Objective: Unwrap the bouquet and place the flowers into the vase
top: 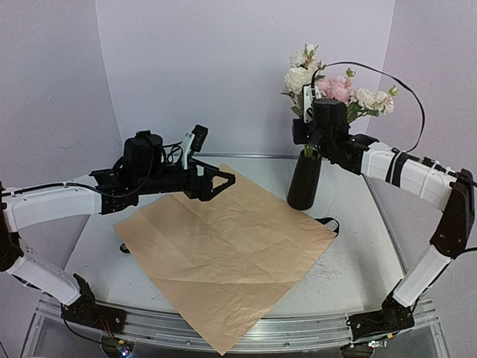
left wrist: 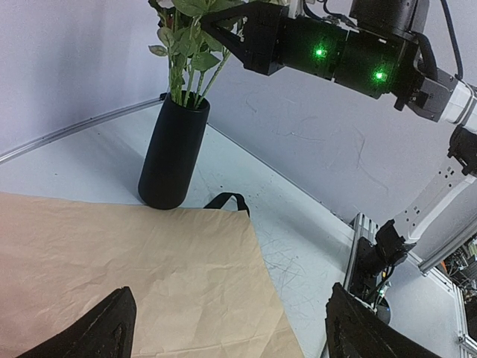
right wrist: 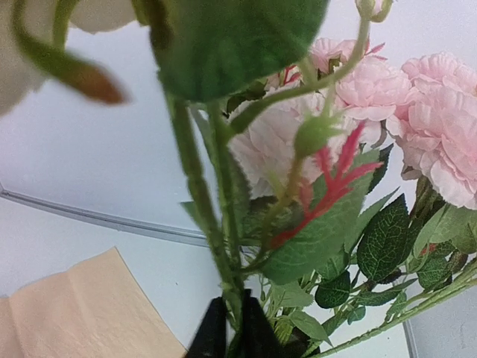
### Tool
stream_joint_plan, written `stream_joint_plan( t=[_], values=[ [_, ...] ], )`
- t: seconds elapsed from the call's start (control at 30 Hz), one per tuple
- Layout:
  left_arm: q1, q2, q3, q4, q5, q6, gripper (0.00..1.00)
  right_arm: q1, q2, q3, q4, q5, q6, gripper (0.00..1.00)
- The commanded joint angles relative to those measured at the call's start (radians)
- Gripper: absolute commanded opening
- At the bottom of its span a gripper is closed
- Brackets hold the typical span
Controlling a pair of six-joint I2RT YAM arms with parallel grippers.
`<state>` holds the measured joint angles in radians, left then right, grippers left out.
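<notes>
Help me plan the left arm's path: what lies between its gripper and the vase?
The paper's far corner, then bare table; nothing stands between the left gripper and vase. The top view shows it, the left wrist view too.

One tall matte black cylindrical vase (top: 304,183), one creased tan paper sheet (top: 223,253), one black ribbon loop (top: 329,222) showing at the sheet's edge. One bunch of pink-and-white rose-like flowers (top: 335,88) on thin green stems: at least five open blooms plus a few buds, exact total unclear. Two white-and-black robot arms: left arm (top: 52,203), right arm (top: 414,173).
</notes>
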<state>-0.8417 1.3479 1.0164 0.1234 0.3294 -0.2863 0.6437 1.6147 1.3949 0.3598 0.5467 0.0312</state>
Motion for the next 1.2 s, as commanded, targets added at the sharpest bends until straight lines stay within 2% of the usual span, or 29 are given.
stream_joint_plan(
  t=[0.0, 0.27, 0.57, 0.9, 1.1, 1.13, 1.17],
  values=[
    [-0.002, 0.008, 0.023, 0.025, 0.007, 0.006, 0.89, -0.001, -0.006, 0.092, -0.022, 0.014, -0.023, 0.0],
    [-0.002, 0.017, 0.025, 0.025, 0.012, 0.003, 0.89, -0.001, -0.013, 0.162, -0.122, 0.016, -0.001, 0.0],
    [-0.002, 0.019, 0.028, 0.025, 0.012, 0.004, 0.89, -0.001, 0.048, 0.307, -0.317, 0.035, 0.019, 0.0],
    [-0.002, 0.024, 0.031, 0.025, 0.017, 0.002, 0.89, -0.001, 0.11, 0.334, -0.358, 0.068, 0.039, 0.01],
    [-0.002, 0.029, 0.034, 0.025, 0.016, 0.004, 0.89, -0.001, 0.136, 0.341, -0.388, 0.09, 0.039, 0.12],
    [-0.002, 0.031, 0.035, 0.025, 0.018, 0.005, 0.89, -0.001, 0.136, 0.344, -0.39, 0.091, 0.039, 0.19],
    [-0.002, 0.034, 0.036, 0.025, 0.019, 0.004, 0.89, -0.001, 0.132, 0.343, -0.392, 0.087, 0.04, 0.32]
  ],
)
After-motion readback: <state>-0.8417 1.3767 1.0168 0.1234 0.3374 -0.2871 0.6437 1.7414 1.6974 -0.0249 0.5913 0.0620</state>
